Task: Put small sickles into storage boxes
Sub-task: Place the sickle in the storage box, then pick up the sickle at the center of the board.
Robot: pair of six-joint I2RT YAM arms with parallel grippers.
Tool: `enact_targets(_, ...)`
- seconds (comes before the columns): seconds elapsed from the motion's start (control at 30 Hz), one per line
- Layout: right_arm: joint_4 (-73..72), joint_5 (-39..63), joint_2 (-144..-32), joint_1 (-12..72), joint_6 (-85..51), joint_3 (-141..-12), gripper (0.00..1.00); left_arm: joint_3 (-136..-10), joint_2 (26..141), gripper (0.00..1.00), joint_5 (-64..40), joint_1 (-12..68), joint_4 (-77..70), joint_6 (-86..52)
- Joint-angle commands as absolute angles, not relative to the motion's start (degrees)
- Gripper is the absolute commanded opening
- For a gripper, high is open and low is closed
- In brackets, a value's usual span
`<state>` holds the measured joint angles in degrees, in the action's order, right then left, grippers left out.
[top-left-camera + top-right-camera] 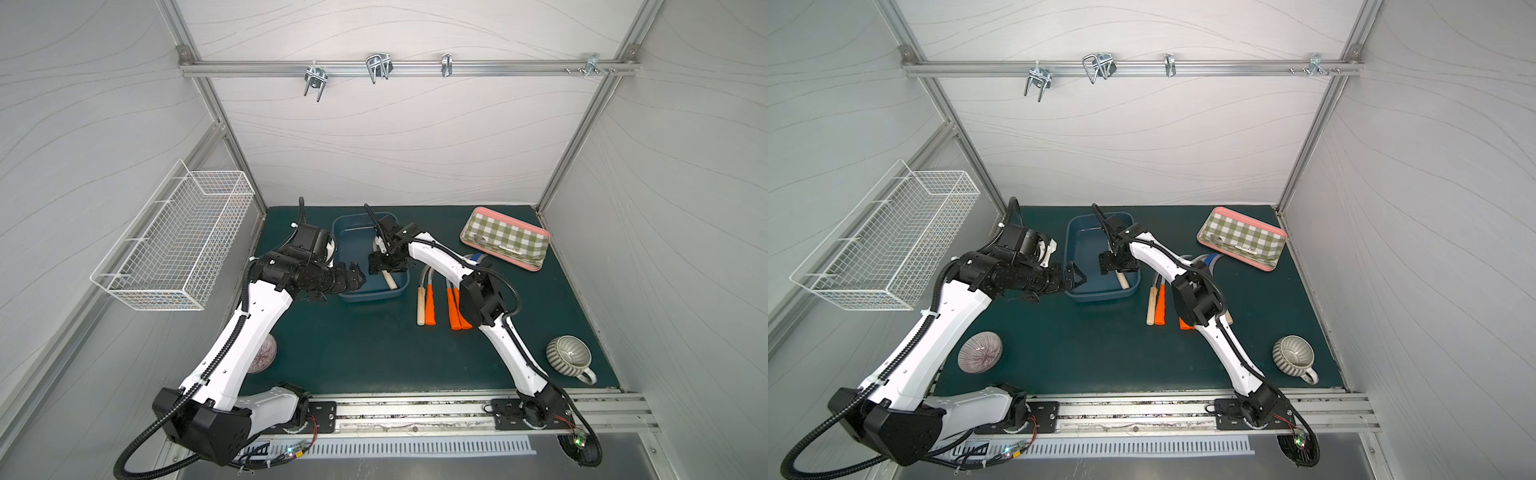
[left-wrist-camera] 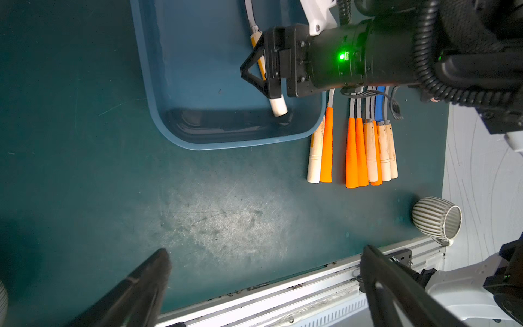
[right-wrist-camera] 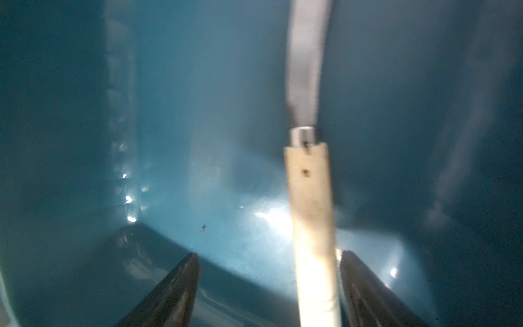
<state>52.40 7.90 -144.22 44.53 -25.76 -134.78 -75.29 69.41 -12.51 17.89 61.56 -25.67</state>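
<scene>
- Sickle with a pale wood handle (image 3: 308, 212) lies flat inside the blue storage tub (image 1: 365, 296), toward its 4 o'clock corner in both top views.
- Other sickles (image 2: 359, 147) wait on the green mat (image 1: 374, 353) at the tub's 3 o'clock, handles side by side in two groups.
- They look light and stiff. The thin curved blades seem sharp, so mid-handle is the place to grip. Tapered orange plastic probably slips more than wood.
- Right gripper (image 3: 270, 256) stands spread around the tub sickle's handle, clamping nothing.
- Left gripper (image 2: 266, 250) hangs wide apart and empty at the tub's 8 o'clock.
</scene>
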Motion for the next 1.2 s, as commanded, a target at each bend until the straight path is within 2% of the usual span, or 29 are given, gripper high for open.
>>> enact_targets(0.0, 54.41, 9.59, -139.01, 44.35, -25.42, -134.43, 0.99, -76.05, 68.61, 0.99, -13.01, 17.68, 61.59, -25.93)
enact_targets(0.4, 58.79, 8.77, -129.05, 44.37, -24.50, -131.05, 0.99, -75.48, 68.67, 0.99, -14.68, 18.65, 59.21, -27.82)
enact_targets(0.73, 67.26, 2.54, -122.00, 43.52, -23.16, -129.04, 0.99, -76.25, 70.68, 0.99, -12.20, 25.30, 57.32, -28.82)
enact_targets(1.17, 69.11, -2.48, -110.45, 43.10, -23.68, -109.81, 0.99, -70.43, 68.59, 0.99, -9.68, 32.69, 49.88, -27.34)
